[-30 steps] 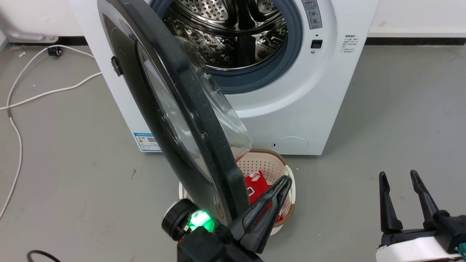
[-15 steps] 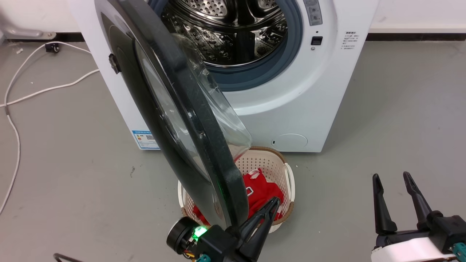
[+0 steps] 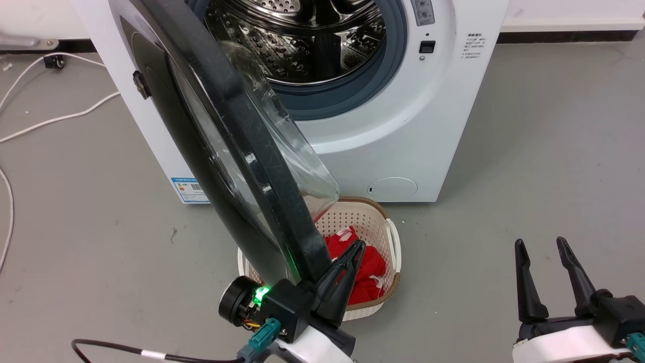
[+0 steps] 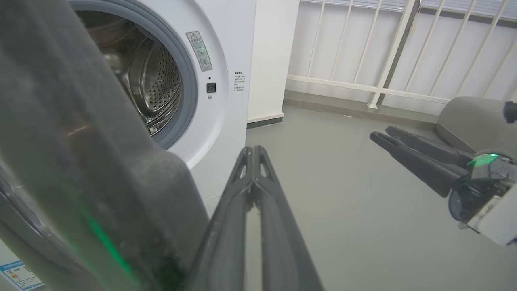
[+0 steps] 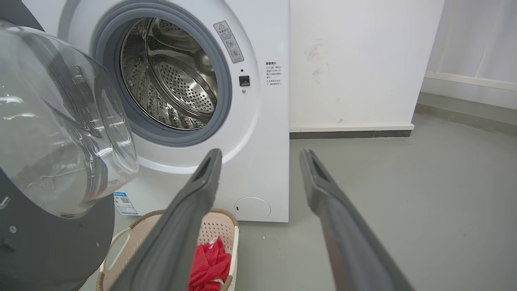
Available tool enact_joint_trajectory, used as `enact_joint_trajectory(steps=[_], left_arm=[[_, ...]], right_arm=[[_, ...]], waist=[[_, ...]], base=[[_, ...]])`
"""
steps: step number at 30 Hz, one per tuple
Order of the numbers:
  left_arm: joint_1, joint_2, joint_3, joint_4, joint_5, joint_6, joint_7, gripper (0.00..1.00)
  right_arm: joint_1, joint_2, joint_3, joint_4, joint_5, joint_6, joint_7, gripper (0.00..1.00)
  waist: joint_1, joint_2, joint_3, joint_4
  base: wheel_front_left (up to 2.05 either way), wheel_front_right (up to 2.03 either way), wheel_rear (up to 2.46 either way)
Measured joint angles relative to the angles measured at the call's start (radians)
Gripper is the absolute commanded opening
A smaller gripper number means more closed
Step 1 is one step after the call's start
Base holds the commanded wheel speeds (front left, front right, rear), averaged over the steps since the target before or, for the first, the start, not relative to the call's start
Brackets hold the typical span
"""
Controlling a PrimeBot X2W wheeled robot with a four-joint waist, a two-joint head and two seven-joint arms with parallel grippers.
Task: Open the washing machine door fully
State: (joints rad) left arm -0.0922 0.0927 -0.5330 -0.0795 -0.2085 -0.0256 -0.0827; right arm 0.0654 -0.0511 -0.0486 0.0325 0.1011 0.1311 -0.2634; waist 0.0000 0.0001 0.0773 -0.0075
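Head view, 6 o'clock, nearest: left gripper (image 3: 357, 249), fingers pressed together on nothing, laid against the inner side of the lower rim of the washing machine door (image 3: 242, 151). Touching or just beside; cannot settle which.
4 o'clock: right gripper (image 3: 540, 248), fingers spread, empty, well apart from the door.

Change against one second ago: whole head picture slid up and left, so camera motion, not the machine's. Allowing for that, left fingertip drawn in closer to the rim, and more of the basket (image 3: 373, 224) and red cloth (image 3: 370, 267) uncovered. Door angle against the washing machine (image 3: 403, 126) hardly altered, as far as can be judged.

Meaning for the task: door standing out from the front, not yet folded back toward 9 o'clock. Judged mid-push; further outward sweep from the left arm needed, with some risk of sliding off the rounded rim.

View differences, near to far:
- Left wrist view: closed fingers at 6 o'clock, blurred door rim (image 4: 80, 161) just beside them at 8 o'clock, right gripper (image 4: 381, 133) at 3 o'clock, railing (image 4: 394, 52) beyond at 1 o'clock.
- Right wrist view: glass bowl (image 5: 52, 133) bulging at 9 o'clock, basket below at 7 o'clock, steel drum (image 5: 177, 81) open at 11 o'clock.
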Motion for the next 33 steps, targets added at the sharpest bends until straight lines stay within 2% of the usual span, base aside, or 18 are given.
enact_joint_trajectory(steps=[9,18,24,33], left_arm=[[-0.002,-0.006,0.009,0.023,-0.016,0.021,-0.014,0.00],[0.055,0.018,0.022,-0.031,-0.014,0.063,-0.017,0.00],[0.097,0.027,0.025,-0.066,-0.017,0.082,-0.013,0.00],[0.139,0.032,0.013,-0.085,-0.024,0.097,-0.010,0.00]], right_arm=[[-0.005,0.000,0.004,0.003,0.014,0.000,0.000,1.00],[-0.002,0.000,-0.001,0.009,0.020,0.000,0.000,1.00],[0.005,0.000,-0.009,0.013,0.019,0.000,0.000,1.00],[0.009,0.000,-0.002,0.015,0.015,0.000,0.000,1.00]], waist=[[0.0000,0.0000,0.000,0.005],[-0.0001,0.0000,-0.008,0.025],[0.0000,0.0000,-0.015,0.080],[-0.0001,0.0000,-0.029,0.207]], base=[[0.00,0.00,0.00],[0.00,0.00,0.00],[0.00,0.00,0.00],[0.00,0.00,0.00]])
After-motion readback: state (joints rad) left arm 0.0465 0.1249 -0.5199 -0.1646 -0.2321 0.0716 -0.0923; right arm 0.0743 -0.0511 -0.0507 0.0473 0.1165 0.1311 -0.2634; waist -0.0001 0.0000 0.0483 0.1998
